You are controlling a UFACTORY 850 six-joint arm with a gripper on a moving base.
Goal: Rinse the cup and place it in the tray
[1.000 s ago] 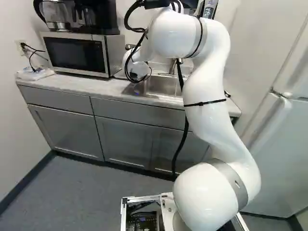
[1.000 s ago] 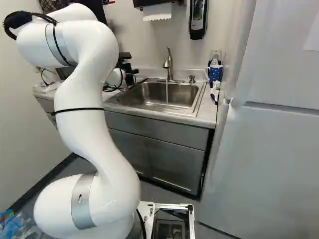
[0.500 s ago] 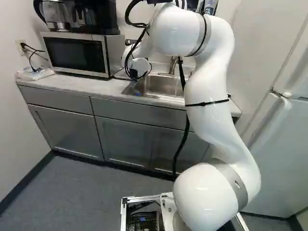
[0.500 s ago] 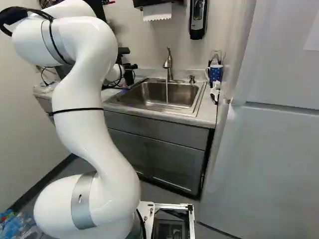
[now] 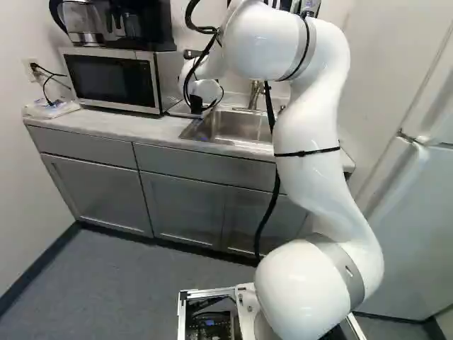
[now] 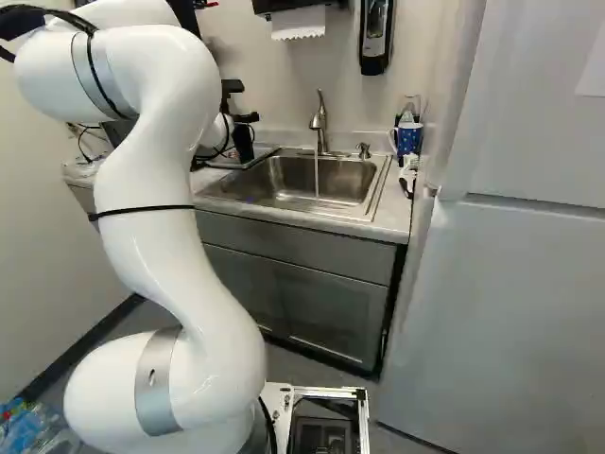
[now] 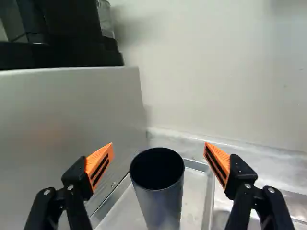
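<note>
"Why is the arm (image 6: 156, 236) reaching over the tray (image 7: 194, 191)?"

"Apparently for placement. The gripper (image 7: 159, 145) is standing wide, clearing both sides of the dark cup (image 7: 162, 201), which is sitting upright in that tray, presumably for draining."

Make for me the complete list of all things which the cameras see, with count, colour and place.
Cup: one, dark, upright in the tray
Tray: one, metallic, beside the microwave
Microwave: one, silver and black, on the counter
Coffee machine: one, black, on the microwave
Counter: one, pale, above cabinets
Cabinets: several, grey
Sink: one, steel, in the counter
Tap: one, metallic, behind the sink, water running
Mug: one, blue, right of the sink
Paper: one sheet, white, above the tap
Fridge: one, white, right of the counter
Arm: one, white
Claw: one, black with orange pads, open around the cup
</note>
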